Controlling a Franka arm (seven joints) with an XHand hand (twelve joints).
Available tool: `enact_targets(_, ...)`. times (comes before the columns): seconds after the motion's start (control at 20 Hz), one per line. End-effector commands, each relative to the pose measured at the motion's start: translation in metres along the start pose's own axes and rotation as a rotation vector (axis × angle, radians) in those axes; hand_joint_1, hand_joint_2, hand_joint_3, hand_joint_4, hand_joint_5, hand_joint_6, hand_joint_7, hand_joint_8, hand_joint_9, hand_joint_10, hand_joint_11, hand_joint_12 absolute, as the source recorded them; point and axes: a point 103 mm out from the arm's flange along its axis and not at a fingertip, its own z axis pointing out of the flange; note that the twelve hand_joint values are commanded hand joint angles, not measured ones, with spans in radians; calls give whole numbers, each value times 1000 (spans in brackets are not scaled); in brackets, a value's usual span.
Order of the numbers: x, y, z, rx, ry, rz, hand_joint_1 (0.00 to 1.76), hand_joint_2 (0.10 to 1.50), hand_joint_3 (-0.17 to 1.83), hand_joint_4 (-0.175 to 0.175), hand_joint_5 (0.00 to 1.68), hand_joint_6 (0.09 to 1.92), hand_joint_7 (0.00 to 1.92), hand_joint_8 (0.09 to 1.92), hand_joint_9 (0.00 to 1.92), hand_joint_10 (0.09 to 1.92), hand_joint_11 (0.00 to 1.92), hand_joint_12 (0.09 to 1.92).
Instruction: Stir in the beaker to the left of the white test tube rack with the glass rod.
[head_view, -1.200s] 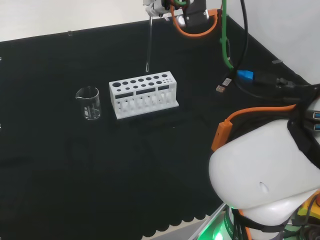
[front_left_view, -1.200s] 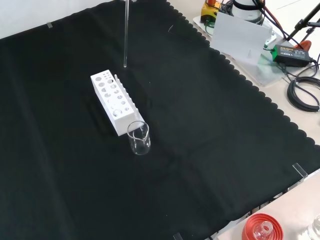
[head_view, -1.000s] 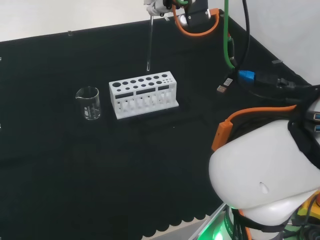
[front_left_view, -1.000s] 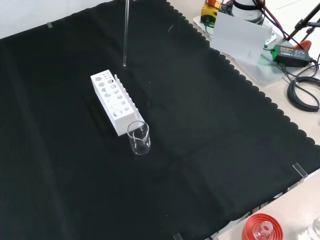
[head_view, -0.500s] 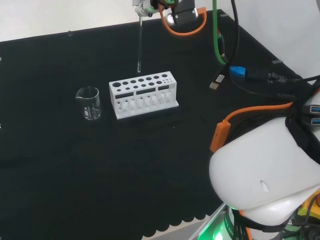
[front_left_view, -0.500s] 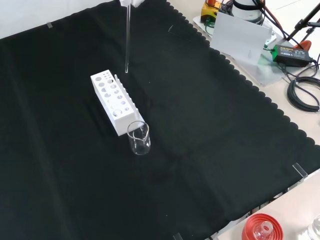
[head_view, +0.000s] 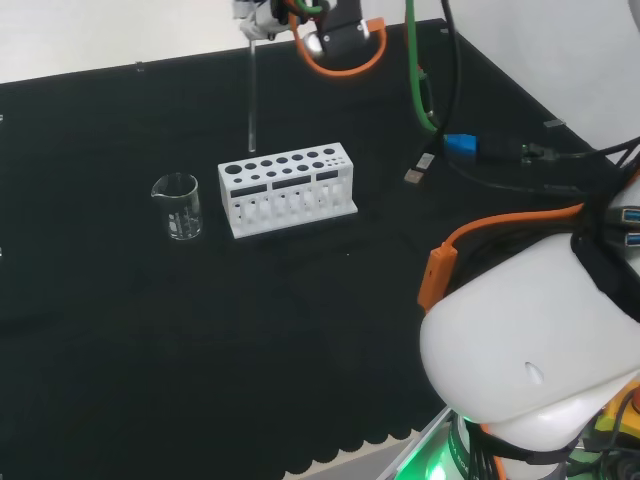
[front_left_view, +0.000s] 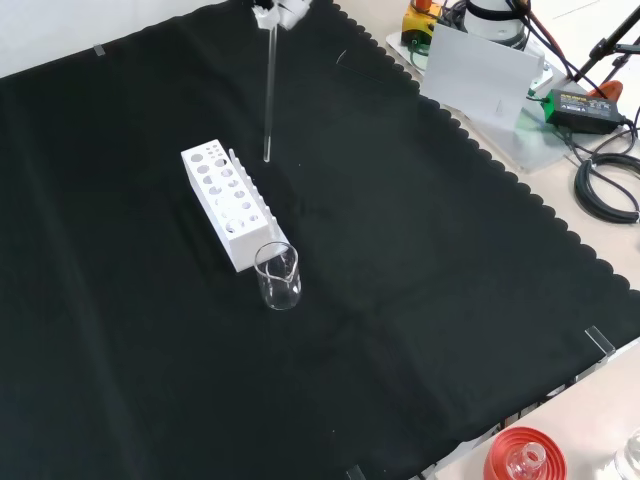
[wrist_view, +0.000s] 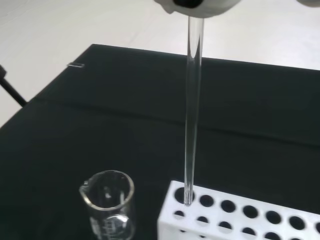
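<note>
The hand (head_view: 262, 14) hangs high over the bench, shut on the top end of a clear glass rod (head_view: 251, 95) that points straight down. In the head view the rod's tip hovers just beyond the left end of the white test tube rack (head_view: 287, 190). An empty-looking clear beaker (head_view: 178, 207) stands on the cloth left of the rack. In the front view the hand (front_left_view: 281, 9) holds the rod (front_left_view: 269, 95) above and beside the rack (front_left_view: 228, 205), and the beaker (front_left_view: 278, 277) stands at the rack's near end. The wrist view has the rod (wrist_view: 192, 110) over the rack (wrist_view: 240, 215), with the beaker (wrist_view: 107, 202) beside it.
The arm's big white link (head_view: 530, 340) and its orange and green cables occupy the right of the head view. In the front view a red ribbed stand (front_left_view: 520, 458) sits off the cloth's near corner, and a white sheet (front_left_view: 482, 70) and cables lie past its right edge.
The hand has carried the rod leftward in the head view, from over the rack's middle to its left end. In the front view the rod has come nearer. Beaker and rack have not moved.
</note>
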Motion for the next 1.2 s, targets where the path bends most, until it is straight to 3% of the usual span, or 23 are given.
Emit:
enact_targets(0.05,26,10,5,3,20,-48,1299,1067,3,-175,1037,629,1161,1011,1641,654,1519,802)
enact_targets(0.55,64,35,14,10,28,-116,1300,1066,2,-175,1040,623,1163,1007,1643,652,1520,805)
enact_targets(1.05,80,58,21,23,23,-155,1300,1065,1,-175,1045,617,1167,1002,1645,649,1520,807)
enact_targets(1.2,71,55,21,16,33,-163,1300,1064,1,-175,1046,615,1167,1000,1646,648,1520,808)
